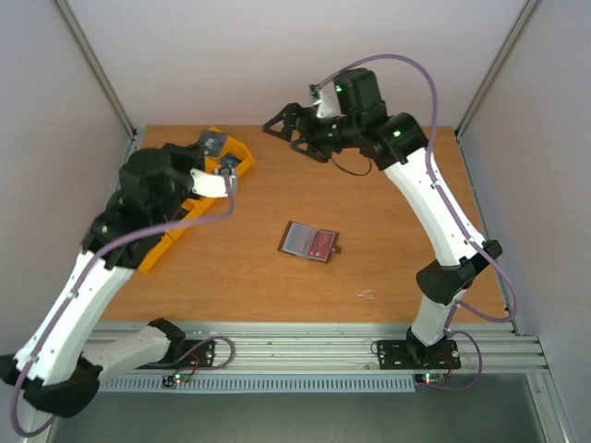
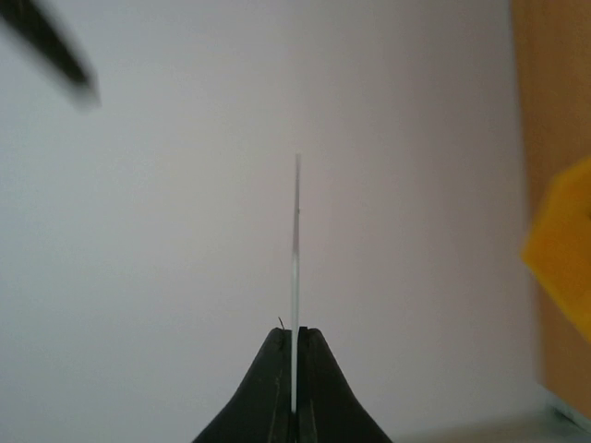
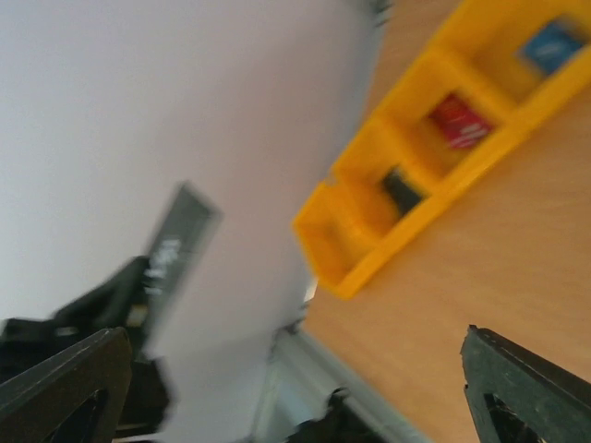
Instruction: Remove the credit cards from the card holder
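Orange-brown wooden table [image 1: 397, 277], white walls. At centre frame, an open brown bifold card holder [image 1: 311, 242] shows a red credit card [image 1: 320, 245] in its pocket. My left hand [image 2: 295, 337] pinches a thin card [image 2: 296, 240] by its edge; it is likely light, stiff and slippery. My right hand [image 1: 291, 137] gapes empty.

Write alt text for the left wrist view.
The left end effector is shut on a credit card, seen edge-on as a vertical line against a pale wall. A yellow bin and wooden table show at right.

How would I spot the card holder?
On the wooden table, look near the middle. The card holder lies open and flat there, alone. Its brown edge, grey left half and red right half set it apart from the yellow bins along the left side.
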`<state>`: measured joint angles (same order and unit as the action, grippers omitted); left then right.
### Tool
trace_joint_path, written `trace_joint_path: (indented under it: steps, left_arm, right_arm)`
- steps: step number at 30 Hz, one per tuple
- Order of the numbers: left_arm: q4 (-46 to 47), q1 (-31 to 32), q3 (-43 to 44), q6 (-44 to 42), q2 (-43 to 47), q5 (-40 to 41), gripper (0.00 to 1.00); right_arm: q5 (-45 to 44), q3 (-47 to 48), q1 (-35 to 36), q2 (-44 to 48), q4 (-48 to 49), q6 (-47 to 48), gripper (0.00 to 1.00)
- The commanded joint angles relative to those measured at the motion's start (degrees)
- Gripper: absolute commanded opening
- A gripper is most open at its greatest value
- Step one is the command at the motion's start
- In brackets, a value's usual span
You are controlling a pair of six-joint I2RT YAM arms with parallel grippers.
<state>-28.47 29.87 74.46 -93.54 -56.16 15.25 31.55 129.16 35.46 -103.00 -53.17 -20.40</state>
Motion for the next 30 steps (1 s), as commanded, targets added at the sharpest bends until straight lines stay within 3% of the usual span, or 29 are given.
trace_joint_path:
  steps: [1, 4, 6, 11, 17, 30]
  left_arm:
    - [-36.60, -3.29, 16.02, 20.83, -14.75, 18.98, 0.00]
    - [-55.09, -11.11, 28.27, 37.10, -27.52, 17.26, 0.00]
    - [-57.75, -16.16, 30.96, 42.67, -32.94, 15.06, 0.00]
    - [-46.75, -21.85, 27.13, 43.29, -40.27, 11.79, 0.00]
    - [-43.93, -26.94, 34.56, 46.90, -53.53, 10.27, 0.00]
    - [-35.41, -31.84, 28.70, 46.44, -57.83, 11.05, 0.00]
  right_arm:
    - [-10.62, -0.46, -5.60, 4.30, -13.47, 12.41, 0.98]
    - [-12.68, -3.89, -9.65, 6.86, -16.41, 16.51, 0.99]
    - [-12.64, -6.77, -12.45, 8.37, -17.23, 17.62, 0.98]
    - [-10.34, -11.46, -17.70, 10.39, -17.48, 18.19, 0.99]
    - [-9.68, -10.95, -21.95, 9.02, -18.35, 18.83, 0.99]
    - [-5.56, -10.15, -24.64, 4.07, -14.04, 16.17, 0.99]
